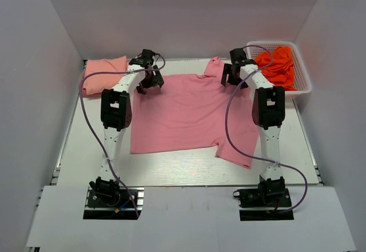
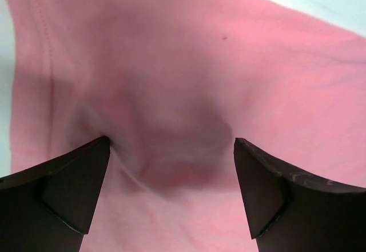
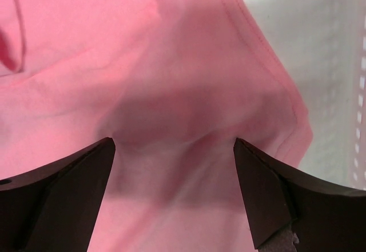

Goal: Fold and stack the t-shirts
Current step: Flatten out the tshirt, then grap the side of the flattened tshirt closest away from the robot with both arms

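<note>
A rose pink t-shirt [image 1: 189, 112] lies spread flat across the middle of the table. A paler salmon t-shirt [image 1: 104, 72] sits folded at the back left. My left gripper [image 1: 150, 81] is open over the spread shirt's far left edge. In the left wrist view its gripper [image 2: 171, 149] has both fingertips [image 2: 77, 186] pressed down on pink cloth [image 2: 189, 63], which puckers between them. My right gripper [image 1: 231, 75] is open at the far right edge. The right wrist view shows the same for that gripper [image 3: 174, 146], its tips dug into wrinkled cloth [image 3: 143, 46] near a seam.
A white plastic basket [image 1: 302, 83] holding orange cloth [image 1: 277, 63] stands at the back right, close beside the right arm. Its wall shows at the right edge of the right wrist view [image 3: 357, 92]. White walls enclose the table on three sides.
</note>
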`<move>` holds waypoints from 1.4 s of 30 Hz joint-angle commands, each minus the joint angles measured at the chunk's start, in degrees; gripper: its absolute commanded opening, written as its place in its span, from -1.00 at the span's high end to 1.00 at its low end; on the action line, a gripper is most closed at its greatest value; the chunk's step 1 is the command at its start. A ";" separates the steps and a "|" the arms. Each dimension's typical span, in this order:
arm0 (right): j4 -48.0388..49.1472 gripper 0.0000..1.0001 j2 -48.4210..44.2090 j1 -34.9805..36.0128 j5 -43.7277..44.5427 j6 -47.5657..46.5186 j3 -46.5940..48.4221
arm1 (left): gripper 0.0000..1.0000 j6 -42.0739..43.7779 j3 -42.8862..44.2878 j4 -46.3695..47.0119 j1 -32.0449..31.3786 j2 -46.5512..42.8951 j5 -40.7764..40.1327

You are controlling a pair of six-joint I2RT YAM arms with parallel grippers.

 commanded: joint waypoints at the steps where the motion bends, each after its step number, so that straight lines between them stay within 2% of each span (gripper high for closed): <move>1: 0.52 -0.81 -6.05 0.29 -3.50 -4.57 0.69 | -0.99 -0.96 3.41 0.24 -0.15 -2.61 2.49; 5: 3.88 -0.81 -15.83 1.43 -7.89 -8.87 -6.95 | -0.99 0.09 -2.20 2.08 -0.15 -11.65 1.88; 6: 4.40 -0.81 -19.50 1.87 -8.09 -8.97 -9.76 | -0.99 0.10 -3.52 2.09 -0.15 -16.20 1.27; 9: 6.69 -0.81 -29.53 2.40 -8.18 -8.18 -19.50 | -0.99 -0.77 -12.91 1.56 -0.15 -24.30 0.73; 10: 8.17 -0.81 -31.64 2.57 -8.70 -6.79 -21.72 | -0.99 -1.30 -20.08 1.56 -0.15 -27.38 0.73; 11: 8.97 -0.81 -38.80 2.49 -9.14 -5.03 -27.40 | -0.99 -2.96 -23.89 1.56 -0.15 -34.11 0.04; 12: 11.42 -0.81 -41.39 2.75 -10.36 -4.23 -33.64 | -0.99 -3.93 -32.19 1.56 -0.15 -37.74 -0.66; 14: 12.58 -0.81 -49.10 2.49 -10.55 0.67 -42.69 | -0.99 -6.39 -41.11 2.43 -0.15 -45.04 -0.67; 15: 13.63 -0.81 -54.03 2.58 -11.25 3.13 -48.58 | -0.99 -7.36 -49.33 3.05 -0.15 -52.21 -0.67; 16: 14.33 -0.81 -59.12 2.40 -11.25 4.81 -51.25 | -0.99 -8.42 -53.42 3.05 -0.15 -55.76 -0.67; 17: 14.60 -0.81 -63.61 2.40 -11.34 7.96 -59.37 | -0.99 -10.78 -57.29 3.05 -0.15 -59.02 0.02; 18: 14.34 -0.81 -68.01 2.49 -11.25 8.69 -61.71 | -0.99 -11.58 -64.46 3.05 -0.15 -65.31 0.73; 20: 12.50 -0.81 -71.72 2.23 -10.47 12.44 -68.72 | -0.99 -14.03 -70.57 3.05 0.72 -70.80 1.87; 22: 7.69 -0.81 -78.23 2.40 -7.84 15.01 -71.48 | -0.99 -14.05 -77.78 5.07 0.73 -76.85 1.88; 25: 2.93 -0.81 -84.21 2.31 -7.12 20.19 -79.89 | -0.99 -16.59 -84.29 6.66 0.73 -79.43 1.88; 27: 2.31 -0.81 -87.63 2.31 -7.56 21.17 -82.29 | -0.99 -17.99 -85.71 7.18 0.73 -79.44 1.27; 32: -0.51 -0.81 -88.35 2.14 -8.26 24.95 -86.52 | -0.99 -19.15 -89.31 12.89 0.73 -74.00 2.31; 37: -2.53 -0.81 -87.48 2.31 -5.99 27.15 -87.31 | -0.57 -20.29 -90.64 15.80 0.73 -67.41 3.11; 38: -2.80 -0.81 -87.56 2.05 -5.46 27.93 -87.49 | -0.36 -21.08 -90.64 15.19 0.73 -66.62 3.11; 39: -2.71 -0.81 -87.74 2.05 -5.54 28.46 -87.84 | -0.28 -21.08 -90.64 15.18 0.73 -65.91 2.50; 42: -2.88 -0.81 -87.91 2.22 -6.33 30.66 -88.98 | 0.14 -21.70 -90.11 14.65 0.73 -64.15 1.88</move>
